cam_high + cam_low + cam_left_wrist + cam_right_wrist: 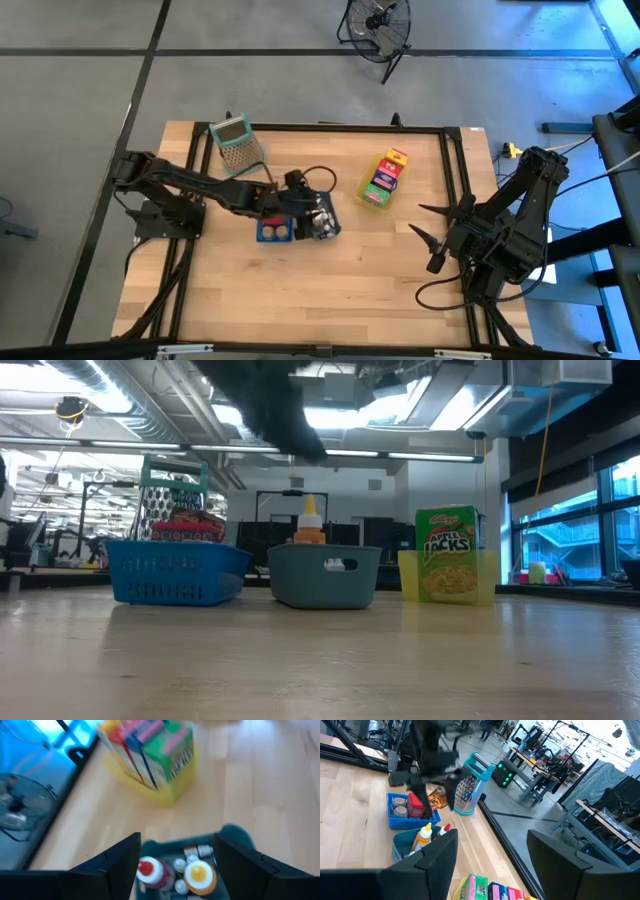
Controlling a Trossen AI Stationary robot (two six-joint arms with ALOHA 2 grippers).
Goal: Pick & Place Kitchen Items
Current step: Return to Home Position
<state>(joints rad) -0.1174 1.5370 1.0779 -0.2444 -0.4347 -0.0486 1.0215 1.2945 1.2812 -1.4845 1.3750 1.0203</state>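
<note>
Found left pincer (177, 852) hovering over grey tray (300, 585), fingers apart, nothing gripped. Spotted red-capped bottle (148, 870) and yellow-capped bottle (200, 874) standing inside that tray. Saw cartons (382, 178) packed in yellow tray (407, 578), apart from the grey one. Noted red tin (415, 805) and brown packet (437, 797) in blue tray (407, 823). Found right pincer (425, 222) parked at right edge of table (300, 300), fingers apart.
</note>
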